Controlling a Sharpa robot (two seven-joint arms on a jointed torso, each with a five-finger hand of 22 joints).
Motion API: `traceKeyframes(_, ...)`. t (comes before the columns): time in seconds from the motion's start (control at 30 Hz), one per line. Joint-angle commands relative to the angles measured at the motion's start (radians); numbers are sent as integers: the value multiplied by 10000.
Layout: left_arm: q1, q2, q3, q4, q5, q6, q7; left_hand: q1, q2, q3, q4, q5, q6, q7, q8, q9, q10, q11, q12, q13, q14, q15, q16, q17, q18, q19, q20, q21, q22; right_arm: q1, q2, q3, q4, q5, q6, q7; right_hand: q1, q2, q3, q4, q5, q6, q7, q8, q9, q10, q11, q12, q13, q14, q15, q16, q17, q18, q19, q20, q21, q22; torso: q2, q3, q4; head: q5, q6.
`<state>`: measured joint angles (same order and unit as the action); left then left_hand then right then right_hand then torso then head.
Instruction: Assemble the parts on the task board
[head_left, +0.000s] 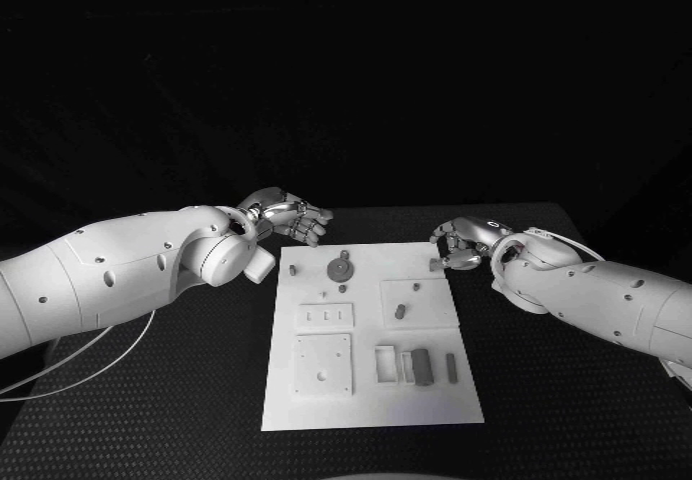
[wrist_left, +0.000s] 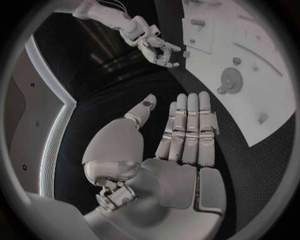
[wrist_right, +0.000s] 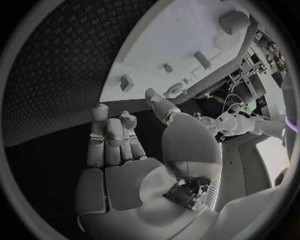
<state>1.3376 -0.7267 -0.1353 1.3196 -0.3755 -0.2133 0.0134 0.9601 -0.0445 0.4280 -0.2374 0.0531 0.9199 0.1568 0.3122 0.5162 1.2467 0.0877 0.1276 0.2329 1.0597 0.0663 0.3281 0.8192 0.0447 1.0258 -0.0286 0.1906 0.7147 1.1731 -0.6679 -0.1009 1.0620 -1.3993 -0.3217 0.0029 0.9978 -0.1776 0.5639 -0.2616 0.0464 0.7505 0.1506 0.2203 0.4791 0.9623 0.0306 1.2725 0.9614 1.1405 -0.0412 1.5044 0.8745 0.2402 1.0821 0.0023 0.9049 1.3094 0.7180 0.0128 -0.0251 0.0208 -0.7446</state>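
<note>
Both my hands hover empty at the far corners of the task board.
Left hand and right hand: fingers bent, close together, thumbs apart; parts lie on the board; I read no writing.

The table is viewed from above by the head camera, the white board lying centred before it; each wrist camera is set close behind its own palm. The board's far end is shared by all three views.
</note>
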Motion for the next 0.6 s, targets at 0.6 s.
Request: traceKeyframes(0.6, -2, -230, 7, 165, 127, -212, 50, 41, -190, 41, -153, -39, -166, 31, -105, -37, -143, 65, -121, 2, 63, 28, -75, 66, 23, 31, -11, -10, 44, -316, 115, 3, -490, 594, -458, 957, 553, 770, -148, -156, 41, 619, 340, 378, 139, -785, 427, 362, 81, -294, 86, 189, 47, 216, -280, 128, 34, 198, 35, 10, 40, 18, -125)
